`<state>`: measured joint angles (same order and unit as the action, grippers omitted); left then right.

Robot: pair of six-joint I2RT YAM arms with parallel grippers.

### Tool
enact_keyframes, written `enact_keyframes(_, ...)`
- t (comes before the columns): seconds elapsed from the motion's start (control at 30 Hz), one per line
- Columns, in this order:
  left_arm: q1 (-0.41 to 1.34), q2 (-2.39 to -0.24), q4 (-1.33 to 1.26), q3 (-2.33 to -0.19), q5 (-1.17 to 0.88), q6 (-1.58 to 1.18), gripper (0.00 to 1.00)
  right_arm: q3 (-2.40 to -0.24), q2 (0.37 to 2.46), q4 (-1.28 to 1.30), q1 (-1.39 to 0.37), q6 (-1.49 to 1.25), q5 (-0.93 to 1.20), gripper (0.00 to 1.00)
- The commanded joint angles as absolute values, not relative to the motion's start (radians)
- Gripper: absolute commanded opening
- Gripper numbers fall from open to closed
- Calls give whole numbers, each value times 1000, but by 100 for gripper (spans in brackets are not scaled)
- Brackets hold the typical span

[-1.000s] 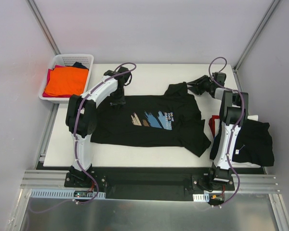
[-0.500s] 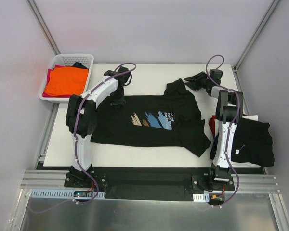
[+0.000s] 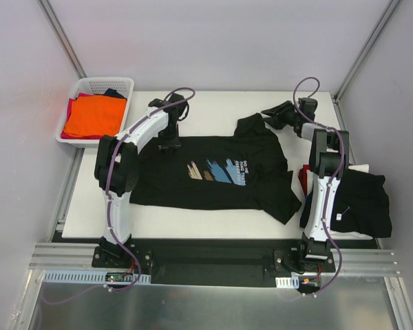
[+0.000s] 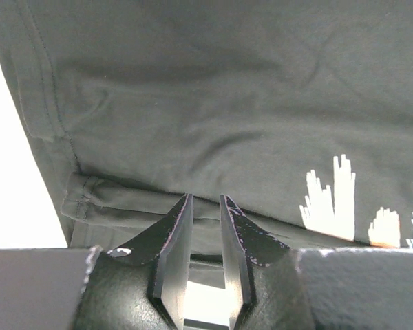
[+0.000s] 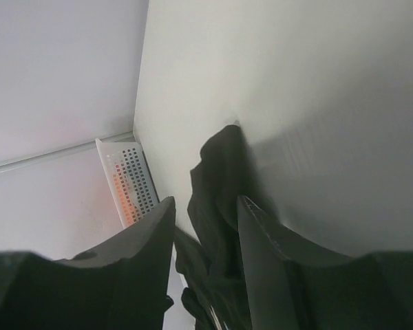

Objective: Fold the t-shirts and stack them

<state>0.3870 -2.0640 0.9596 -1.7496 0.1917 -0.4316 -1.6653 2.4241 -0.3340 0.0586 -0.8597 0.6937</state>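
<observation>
Your left jaws stood only narrowly apart, tips at a folded edge of the black printed shirt (image 4: 213, 110), which stretched ahead of them flat on the counter (image 3: 213, 103); whether they pinched cloth could not be told. Your right jaws were spread, holding nothing, with the shirt's bunched sleeve (image 5: 217, 179) just ahead of them.

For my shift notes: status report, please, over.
Left gripper at far-left corner of spread black short-sleeved cloth t-shirt with blue-tan print, grip unclear. Right gripper, jaws open, near bunched far sleeve. Nothing else on it.
</observation>
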Motion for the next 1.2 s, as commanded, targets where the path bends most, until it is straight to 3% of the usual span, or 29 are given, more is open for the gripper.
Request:
enact_keyframes(0.0,403,-2085,988,-1809,169,-451,22,-1749,2355,-333,34,-851,735,43)
enact_keyframes(0.17,408,-2082,986,-1821,175,-442,22,-1726,2348,-334,11,-851,726,41)
enact_keyframes(0.37,408,-2066,986,-1798,199,-422,23,-1738,2394,-336,3,-861,713,27)
enact_keyframes(0.77,408,-2056,986,-1770,215,-422,22,-1778,2447,-314,5,-856,703,23)
enact_keyframes(0.83,408,-2056,986,-1770,216,-422,22,-1779,2448,-307,5,-854,703,2)
enact_keyframes(1.17,408,-2059,985,-1770,210,-429,22,-1714,2385,-293,24,-822,692,1)
